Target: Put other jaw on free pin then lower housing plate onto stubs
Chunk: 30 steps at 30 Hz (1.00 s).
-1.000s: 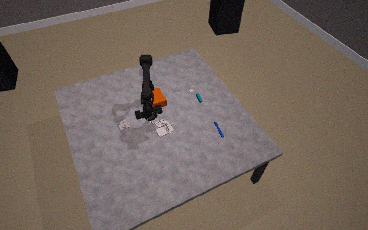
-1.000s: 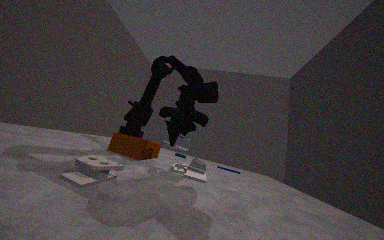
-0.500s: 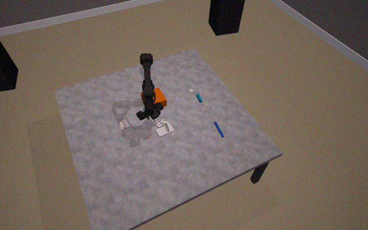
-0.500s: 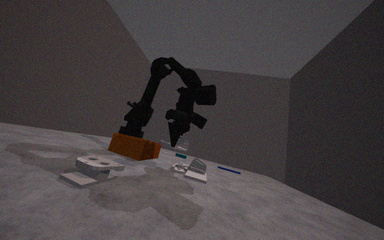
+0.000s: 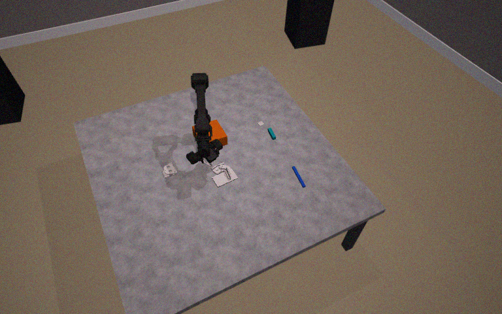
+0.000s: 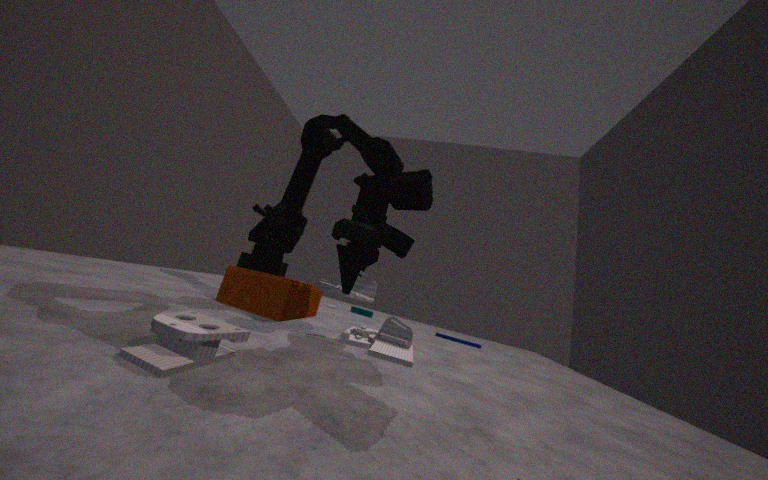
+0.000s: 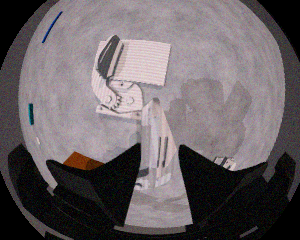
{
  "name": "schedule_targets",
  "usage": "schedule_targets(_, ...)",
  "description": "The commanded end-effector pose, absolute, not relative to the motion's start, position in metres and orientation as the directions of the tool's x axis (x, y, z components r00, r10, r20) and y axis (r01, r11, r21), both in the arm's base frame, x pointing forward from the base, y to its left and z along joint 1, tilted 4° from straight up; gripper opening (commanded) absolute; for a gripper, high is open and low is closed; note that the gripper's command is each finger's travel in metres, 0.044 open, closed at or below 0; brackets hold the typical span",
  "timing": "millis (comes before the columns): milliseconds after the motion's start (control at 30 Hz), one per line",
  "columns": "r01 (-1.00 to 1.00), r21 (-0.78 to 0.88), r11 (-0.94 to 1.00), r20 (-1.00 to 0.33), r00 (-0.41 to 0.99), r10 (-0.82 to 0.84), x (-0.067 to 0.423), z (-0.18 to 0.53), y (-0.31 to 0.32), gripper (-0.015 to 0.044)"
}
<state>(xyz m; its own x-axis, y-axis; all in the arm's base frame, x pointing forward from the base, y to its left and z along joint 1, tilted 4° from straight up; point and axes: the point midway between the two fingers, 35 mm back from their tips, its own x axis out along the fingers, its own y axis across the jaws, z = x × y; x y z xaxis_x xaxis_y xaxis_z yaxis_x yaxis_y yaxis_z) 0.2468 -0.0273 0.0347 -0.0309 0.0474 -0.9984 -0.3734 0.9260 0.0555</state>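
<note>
My gripper (image 5: 206, 160) (image 6: 347, 291) (image 7: 160, 148) is shut on the loose white jaw (image 6: 364, 290) (image 7: 154, 125), holding it above the table. In the wrist view the jaw points toward the mechanism. The white base (image 5: 221, 180) (image 6: 392, 352) (image 7: 146, 60) has a striped pad. The mounted jaw (image 5: 227, 172) (image 6: 396, 331) (image 7: 109, 57) sits on it, its gear teeth facing a small round pin (image 7: 131, 101). The white housing plate (image 5: 169, 169) (image 6: 195, 322) (image 7: 225, 162), with two holes, rests on a stand apart from the base. The held jaw's contact with the fingers is partly hidden.
An orange block (image 5: 218, 134) (image 6: 269, 294) (image 7: 76, 160) stands near the arm's foot. A teal block (image 5: 271, 133) (image 6: 361, 311) (image 7: 31, 114), a blue bar (image 5: 298, 176) (image 6: 458, 340) (image 7: 52, 26) and a small white square (image 5: 261, 123) lie farther off on the grey table (image 5: 246, 241).
</note>
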Motion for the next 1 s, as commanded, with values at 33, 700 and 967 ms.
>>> schedule_targets(33, -0.379, 0.061, 0.923, -0.998, -0.029, 0.054, 0.247, 0.035, -0.026, 0.0134)
schedule_targets(700, -0.379, 0.061, 0.923, -0.998, -0.026, 0.056, 0.289, 0.037, 0.001, 0.0134)
schedule_targets(967, -0.380, 0.062, 0.923, -0.998, -0.024, 0.057, 0.309, 0.037, 0.019, 0.0134)
